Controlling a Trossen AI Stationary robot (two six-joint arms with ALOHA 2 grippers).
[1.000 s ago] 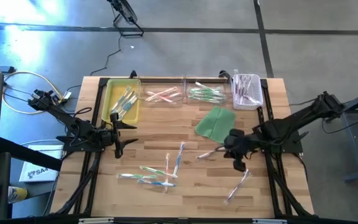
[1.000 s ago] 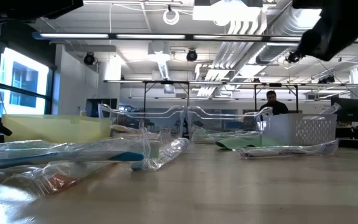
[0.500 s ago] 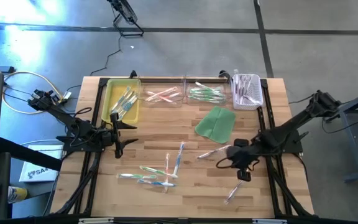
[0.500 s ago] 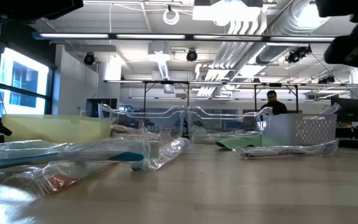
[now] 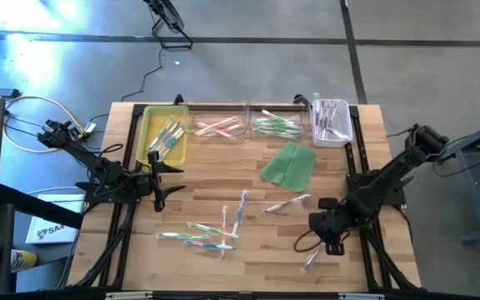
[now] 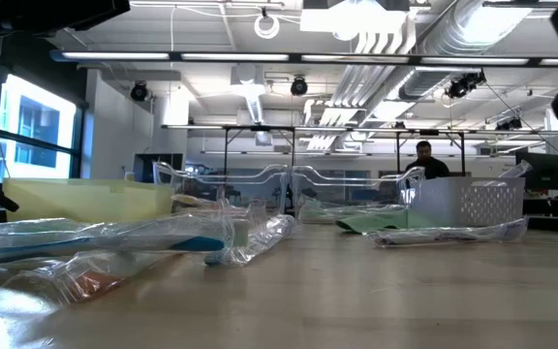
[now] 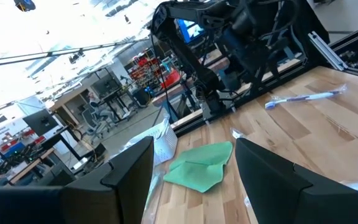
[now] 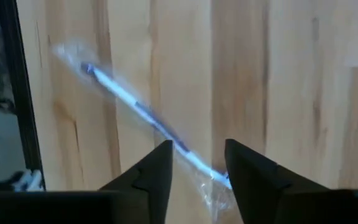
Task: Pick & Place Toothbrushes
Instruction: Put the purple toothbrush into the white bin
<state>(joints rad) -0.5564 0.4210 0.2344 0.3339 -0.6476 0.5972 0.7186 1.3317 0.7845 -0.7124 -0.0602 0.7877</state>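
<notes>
Several wrapped toothbrushes lie flat and loose on the wooden table (image 5: 223,187): a cluster (image 5: 207,232) near the front, one (image 5: 287,202) mid-table and one (image 5: 309,261) at the front right. That last one, a bluish brush (image 8: 143,114), shows in the right wrist view. My right gripper (image 5: 327,239) hovers open over it, its fingers (image 8: 151,174) on either side of the brush's nearer part; I cannot tell whether they touch. My left gripper (image 5: 162,178) waits open at the table's left and also shows in the left wrist view (image 7: 194,180).
Along the far edge stand a yellow tray (image 5: 151,142), two clear trays (image 5: 219,127) (image 5: 275,125) and a white basket (image 5: 332,122), each holding toothbrushes. A flat green cloth (image 5: 290,164) lies in front of them. A person sits in the room beyond (image 6: 424,160).
My right gripper has moved from mid-table toward the near edge, over the toothbrush at the front right. The toothbrushes have stayed where they were.
</notes>
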